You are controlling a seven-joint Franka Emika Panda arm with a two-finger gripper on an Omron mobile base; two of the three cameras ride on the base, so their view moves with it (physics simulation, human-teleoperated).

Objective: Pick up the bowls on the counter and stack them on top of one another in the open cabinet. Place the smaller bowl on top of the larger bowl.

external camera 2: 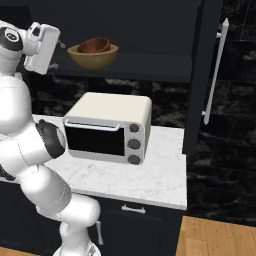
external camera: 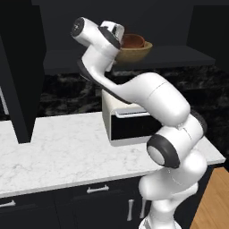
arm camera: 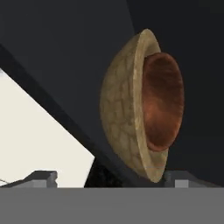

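The small reddish-brown bowl [external camera: 133,41] [external camera 2: 94,45] [arm camera: 162,105] sits inside the wider tan wood-grained bowl [external camera: 134,53] [external camera 2: 93,57] [arm camera: 120,113]. The stack rests on the dark shelf [external camera: 179,56] [external camera 2: 150,62] of the open cabinet. My gripper [external camera: 119,41] [external camera 2: 62,45] [arm camera: 111,179] hangs just beside the stack at shelf height. It is open with nothing between its fingertips [arm camera: 41,177]. The hand view is rolled, so the bowls appear on their side a short way ahead of the fingers.
A cream-white toaster oven [external camera: 127,120] [external camera 2: 110,127] stands on the white marble counter [external camera: 67,147] [external camera 2: 155,180] directly below the shelf. Open dark cabinet doors hang at the left [external camera: 20,67] and at the right [external camera 2: 202,75], the latter with a long silver handle [external camera 2: 215,70].
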